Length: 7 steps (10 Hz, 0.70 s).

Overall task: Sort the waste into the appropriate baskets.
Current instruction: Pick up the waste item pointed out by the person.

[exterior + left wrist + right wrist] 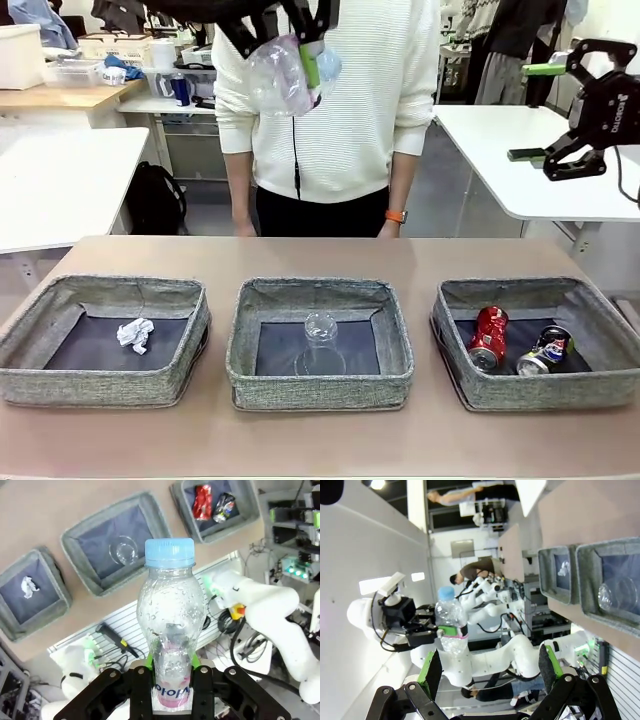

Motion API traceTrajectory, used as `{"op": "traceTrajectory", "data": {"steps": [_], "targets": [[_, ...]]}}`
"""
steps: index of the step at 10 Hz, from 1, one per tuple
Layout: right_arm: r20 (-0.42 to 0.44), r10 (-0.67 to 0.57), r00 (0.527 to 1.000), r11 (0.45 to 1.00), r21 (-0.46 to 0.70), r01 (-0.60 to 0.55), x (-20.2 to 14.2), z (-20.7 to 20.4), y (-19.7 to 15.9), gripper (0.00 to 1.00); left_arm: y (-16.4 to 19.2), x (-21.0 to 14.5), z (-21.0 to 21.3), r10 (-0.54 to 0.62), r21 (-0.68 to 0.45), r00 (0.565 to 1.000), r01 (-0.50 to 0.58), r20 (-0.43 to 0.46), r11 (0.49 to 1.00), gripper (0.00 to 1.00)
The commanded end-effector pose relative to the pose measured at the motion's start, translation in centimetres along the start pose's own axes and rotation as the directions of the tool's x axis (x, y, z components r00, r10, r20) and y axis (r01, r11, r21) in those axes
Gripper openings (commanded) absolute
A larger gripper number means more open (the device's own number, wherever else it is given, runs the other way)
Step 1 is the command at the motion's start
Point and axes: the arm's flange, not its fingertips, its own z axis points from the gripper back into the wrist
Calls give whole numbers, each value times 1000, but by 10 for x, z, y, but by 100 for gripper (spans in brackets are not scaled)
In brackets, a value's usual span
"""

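High above the middle basket (320,385), my left gripper (287,62) is shut on the clear bottle (280,75), which has a blue cap. In the left wrist view the green pads (201,672) of that gripper (171,682) clamp the bottle (170,615) at its pink label, cap pointing sideways. A clear plastic cup (320,335) lies in the middle basket. The left basket (100,385) holds a crumpled paper ball (135,333). A red can (488,337) and a dark blue can (545,350) lie in the right basket (550,392). Raised at the far right, my right gripper (535,112) stands open and holds nothing.
A person in a white sweater (330,110) stands at the table's far edge, hands hanging low behind it. Bare brown tabletop (320,255) runs between the person and the three baskets. White tables stand behind on both sides.
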Motion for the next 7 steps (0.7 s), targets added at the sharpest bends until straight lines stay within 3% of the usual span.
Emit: {"op": "traceTrajectory", "data": {"steps": [1, 7], "targets": [[-5, -3, 1000, 1000, -3, 3, 0, 0, 2, 100, 5, 1, -10, -11, 12, 1000, 12, -18, 1000, 23], [-5, -3, 1000, 1000, -3, 3, 0, 0, 2, 100, 5, 1, -10, -11, 12, 1000, 12, -18, 1000, 23]]}}
